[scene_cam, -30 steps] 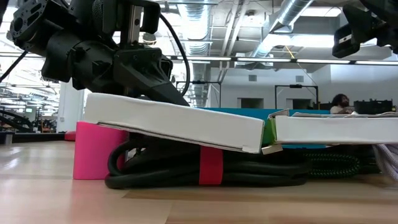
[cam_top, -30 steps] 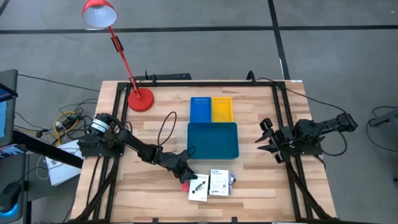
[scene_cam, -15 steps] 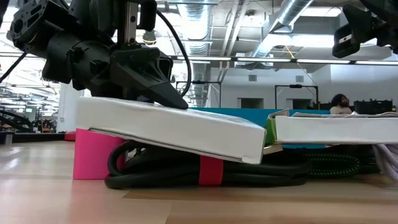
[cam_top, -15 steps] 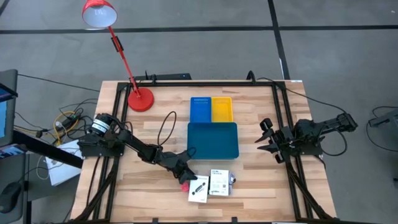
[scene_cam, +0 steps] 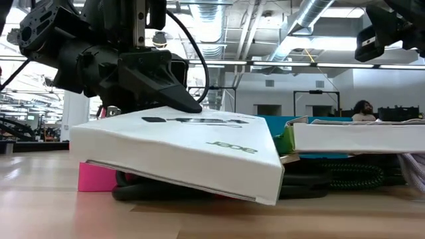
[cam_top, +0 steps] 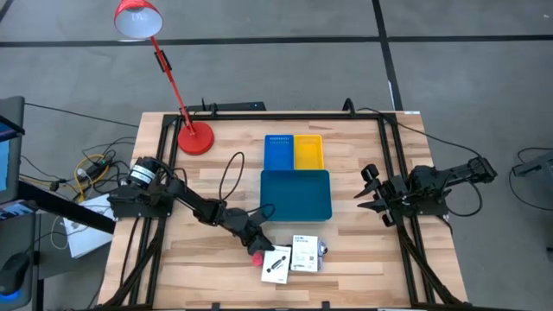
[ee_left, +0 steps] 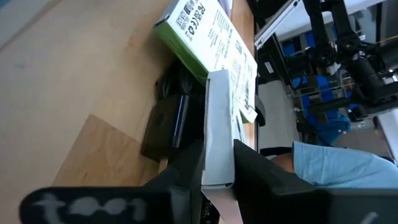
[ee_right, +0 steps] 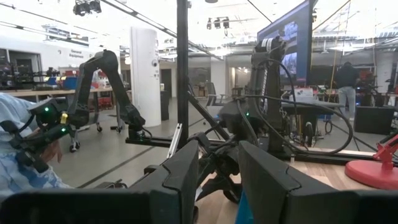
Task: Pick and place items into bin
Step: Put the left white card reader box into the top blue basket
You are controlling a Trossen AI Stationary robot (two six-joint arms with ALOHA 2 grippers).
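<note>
My left gripper (cam_top: 256, 245) reaches over the table's near middle and is shut on a flat white printed packet (cam_top: 276, 262), which shows tilted in the low view (scene_cam: 179, 156). A second white packet (cam_top: 304, 255) lies beside it to the right, on a coiled black cable (scene_cam: 325, 176). A pink block (scene_cam: 96, 178) stands beside the held packet's left end. A black piece (ee_left: 168, 127) lies by the packet. The teal tray (cam_top: 295, 194), blue tray (cam_top: 278, 152) and yellow tray (cam_top: 308, 152) sit farther back. My right gripper (cam_top: 373, 194) waits open at the table's right edge. My left gripper pinches the white packet's far edge (ee_left: 217, 134) between its two fingers (ee_left: 189, 158), slanting down from the table's left. The packet is tilted, with the held edge raised and its printed top face turned toward the near edge. Its low corner (scene_cam: 269, 198) is down by the table, over the cable.
A red desk lamp (cam_top: 194, 138) stands at the far left of the table, and a thin black cable loop (cam_top: 232, 173) lies left of the teal tray. Bare wood lies to the right of the packets. A person's blue sleeve (ee_left: 336, 168) shows beyond the table.
My left gripper has tipped the white packet while holding it. Its held far edge has risen and its printed top face has turned toward the near edge, while its right corner has sunk toward the table. The second packet and the pink block have stayed put.
</note>
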